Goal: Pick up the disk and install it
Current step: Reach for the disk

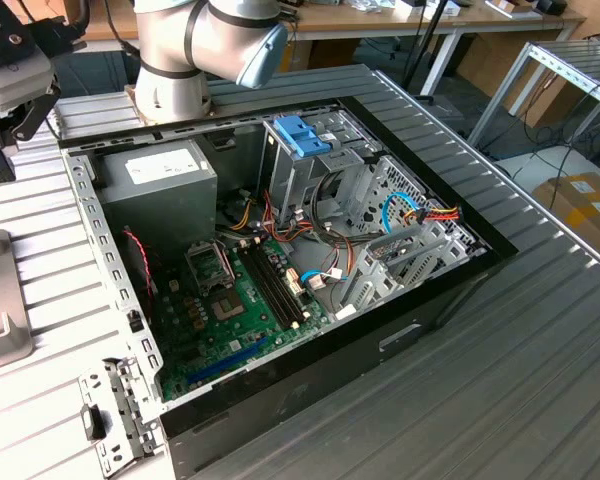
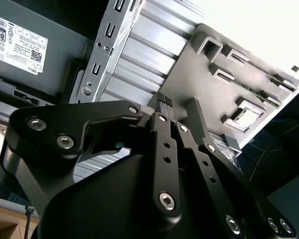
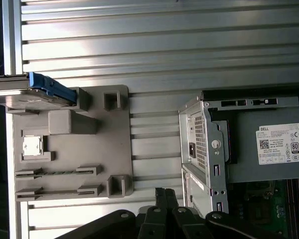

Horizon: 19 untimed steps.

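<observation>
Blue-railed disk (image 3: pixel 32 97) stands edge-up in grey fixture (image 3: pixel 74 149) on worktop (image 3: pixel 139 40), probably slotted there for easy pickup. Hand (image 3: pixel 164 193) closed, empty, above fixture's opposite end.

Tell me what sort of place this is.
Likely a robotics lab or workshop: a robot arm is mounted on a ribbed metal table beside an open computer case, with wooden workbenches behind.

Bright even light, soft shadows
</observation>
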Tool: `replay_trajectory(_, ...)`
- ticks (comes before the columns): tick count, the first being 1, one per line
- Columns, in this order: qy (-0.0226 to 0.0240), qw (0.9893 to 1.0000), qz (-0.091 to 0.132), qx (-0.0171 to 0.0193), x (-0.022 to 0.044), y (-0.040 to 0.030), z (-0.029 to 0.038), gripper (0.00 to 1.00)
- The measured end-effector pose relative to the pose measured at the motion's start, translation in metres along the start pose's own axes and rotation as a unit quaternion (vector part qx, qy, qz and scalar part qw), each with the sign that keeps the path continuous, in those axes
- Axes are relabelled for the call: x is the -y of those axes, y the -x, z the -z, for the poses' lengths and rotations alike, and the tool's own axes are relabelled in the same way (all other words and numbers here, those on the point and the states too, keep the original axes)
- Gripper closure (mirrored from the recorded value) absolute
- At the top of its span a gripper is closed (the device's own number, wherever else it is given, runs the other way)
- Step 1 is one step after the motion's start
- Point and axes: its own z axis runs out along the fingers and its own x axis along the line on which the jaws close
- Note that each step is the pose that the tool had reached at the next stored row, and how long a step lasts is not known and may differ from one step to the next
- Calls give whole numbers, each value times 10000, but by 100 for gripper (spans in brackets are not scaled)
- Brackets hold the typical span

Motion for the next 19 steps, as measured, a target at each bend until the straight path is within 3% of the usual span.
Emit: replay_trajectory(19,0,10000,0,0,9,-118,3,90)
